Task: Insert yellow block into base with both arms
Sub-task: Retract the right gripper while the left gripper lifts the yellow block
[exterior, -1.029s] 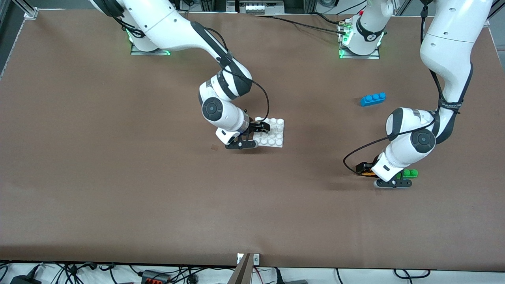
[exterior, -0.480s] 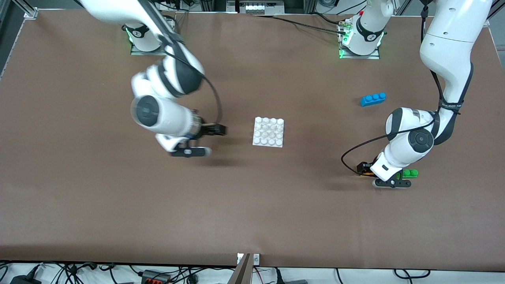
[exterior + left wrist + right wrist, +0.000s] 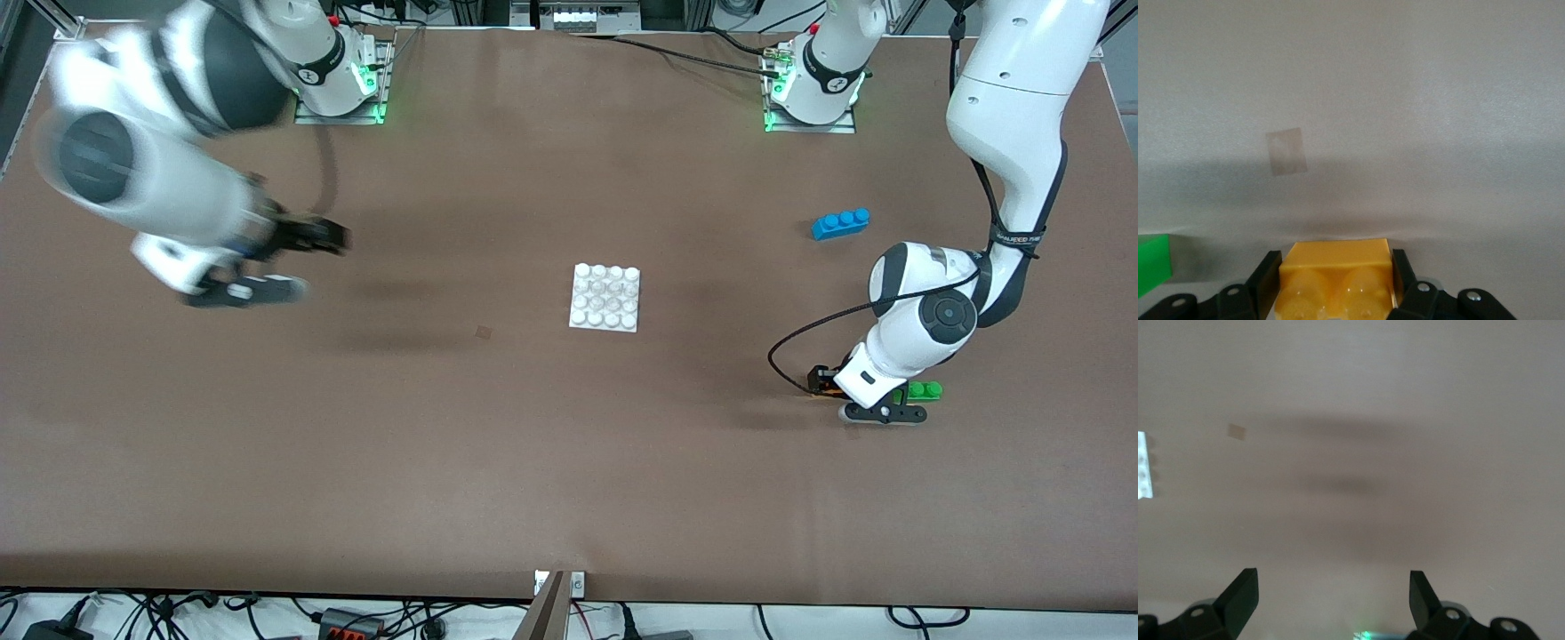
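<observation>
The yellow block was smooth, glossy plastic with a slight sheen on its studs. The base was white moulded plastic, semi-gloss. The table carried a matt brown, paper-like covering. The left gripper had matt black fingers. The arm shells appeared glossy white.

In the front view the left arm's wrist is hiding most of the yellow block and part of the green brick. The right pincer is showing blurred. The base is lying half cut off in the right wrist view.
</observation>
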Robot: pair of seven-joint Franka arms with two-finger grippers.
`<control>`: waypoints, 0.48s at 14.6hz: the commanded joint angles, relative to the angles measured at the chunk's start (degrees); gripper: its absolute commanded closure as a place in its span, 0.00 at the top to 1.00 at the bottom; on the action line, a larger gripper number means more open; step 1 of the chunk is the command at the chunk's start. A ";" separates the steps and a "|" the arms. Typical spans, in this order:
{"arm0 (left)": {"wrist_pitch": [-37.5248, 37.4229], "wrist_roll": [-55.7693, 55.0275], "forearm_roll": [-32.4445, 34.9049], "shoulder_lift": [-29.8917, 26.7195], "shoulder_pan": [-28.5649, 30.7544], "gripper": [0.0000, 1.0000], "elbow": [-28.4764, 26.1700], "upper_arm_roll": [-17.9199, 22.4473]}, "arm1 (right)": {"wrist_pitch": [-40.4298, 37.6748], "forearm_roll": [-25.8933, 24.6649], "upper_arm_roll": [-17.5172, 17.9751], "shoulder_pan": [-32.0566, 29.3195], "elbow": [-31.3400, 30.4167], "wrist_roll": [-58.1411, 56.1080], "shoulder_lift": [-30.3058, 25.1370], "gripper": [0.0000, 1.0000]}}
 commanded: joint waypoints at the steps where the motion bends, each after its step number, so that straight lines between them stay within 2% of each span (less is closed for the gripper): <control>1: -0.38 -0.18 1.45 0.55 0.09 0.69 1.07 -0.05 | -6.68 -0.76 0.65 -6.30 -1.53 -7.38 -7.45 1.00; 3: -0.46 -0.18 1.45 0.55 0.09 0.68 1.07 -0.05 | -7.14 -1.38 0.73 -10.35 -1.53 -13.29 -9.84 1.00; 5: -1.42 -0.18 1.45 0.28 0.09 0.65 1.16 -0.14 | -6.97 -2.42 0.82 -11.86 -1.19 -13.83 -9.49 1.00; 7: -2.22 -0.36 1.45 0.02 0.09 0.64 1.16 -0.40 | -7.84 -9.08 1.60 -11.08 2.49 -14.36 -5.82 1.00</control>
